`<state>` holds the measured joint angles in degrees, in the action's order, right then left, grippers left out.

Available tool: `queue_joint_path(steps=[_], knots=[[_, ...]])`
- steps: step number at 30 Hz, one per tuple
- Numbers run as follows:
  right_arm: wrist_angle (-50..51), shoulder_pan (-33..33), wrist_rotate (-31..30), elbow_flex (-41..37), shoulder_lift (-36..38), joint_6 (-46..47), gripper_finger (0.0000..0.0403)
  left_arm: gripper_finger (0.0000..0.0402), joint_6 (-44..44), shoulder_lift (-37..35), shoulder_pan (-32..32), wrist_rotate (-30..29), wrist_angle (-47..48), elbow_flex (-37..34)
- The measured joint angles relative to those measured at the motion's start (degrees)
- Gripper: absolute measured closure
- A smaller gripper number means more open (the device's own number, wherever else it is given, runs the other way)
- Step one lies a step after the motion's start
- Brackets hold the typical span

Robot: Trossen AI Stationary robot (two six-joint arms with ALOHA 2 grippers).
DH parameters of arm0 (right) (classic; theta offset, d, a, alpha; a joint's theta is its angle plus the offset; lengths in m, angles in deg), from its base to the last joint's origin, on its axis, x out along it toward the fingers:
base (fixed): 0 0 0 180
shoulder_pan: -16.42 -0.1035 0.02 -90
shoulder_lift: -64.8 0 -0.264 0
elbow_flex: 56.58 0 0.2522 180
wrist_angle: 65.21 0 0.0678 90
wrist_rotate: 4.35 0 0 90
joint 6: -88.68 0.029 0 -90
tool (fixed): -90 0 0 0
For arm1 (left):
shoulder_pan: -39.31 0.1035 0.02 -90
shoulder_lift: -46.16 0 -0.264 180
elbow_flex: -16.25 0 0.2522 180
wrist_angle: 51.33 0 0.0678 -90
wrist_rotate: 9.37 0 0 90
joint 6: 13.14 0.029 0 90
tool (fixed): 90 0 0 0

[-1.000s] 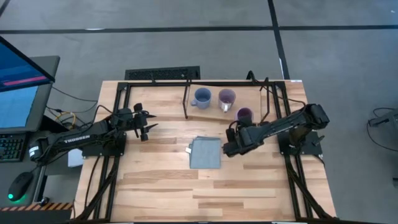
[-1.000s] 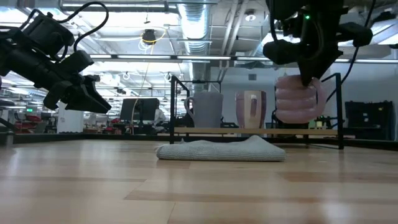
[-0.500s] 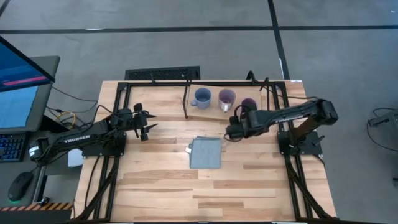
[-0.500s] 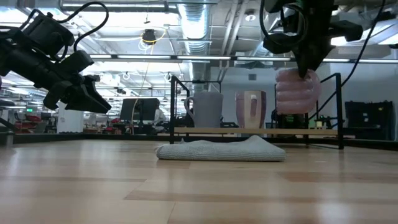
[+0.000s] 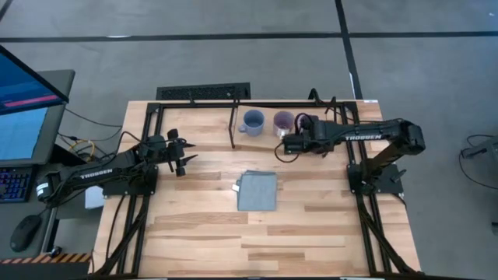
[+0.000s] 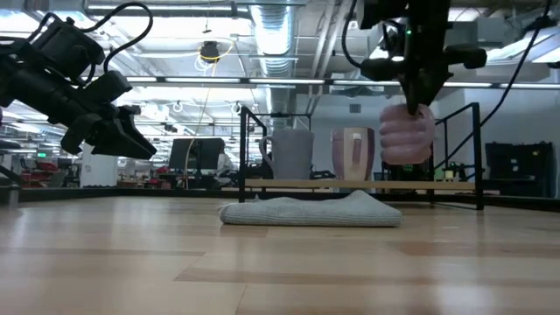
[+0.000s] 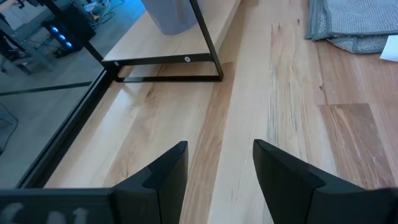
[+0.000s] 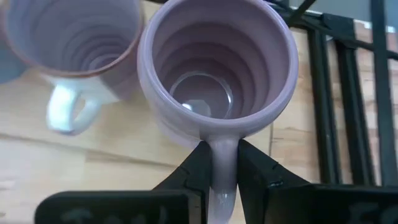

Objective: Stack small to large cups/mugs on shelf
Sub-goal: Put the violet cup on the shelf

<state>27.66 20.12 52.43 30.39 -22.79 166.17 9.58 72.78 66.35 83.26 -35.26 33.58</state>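
Right gripper (image 8: 219, 171) carries a purple mug (image 8: 217, 74) over the shelf (image 5: 264, 140).

Its fingers are clamped on the mug's handle, and in the low view the mug hangs clear above the shelf board, just beside the second purple mug (image 5: 283, 122). The blue mug (image 5: 252, 121) stands at the shelf's other end. A grey cloth (image 5: 257, 190) lies on the table (image 5: 311, 233) in front of the shelf. The left gripper (image 5: 184, 154) waits well apart over the table's left side, fingers spread and empty.
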Motion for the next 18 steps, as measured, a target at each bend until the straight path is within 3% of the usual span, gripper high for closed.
queue_joint_path(steps=[18], knots=[[1.5,3.9,1.9,0.0,-1.2,-1.6,0.0331,0.0228,0.0,0.0,0.0,0.0,0.0,0.0]])
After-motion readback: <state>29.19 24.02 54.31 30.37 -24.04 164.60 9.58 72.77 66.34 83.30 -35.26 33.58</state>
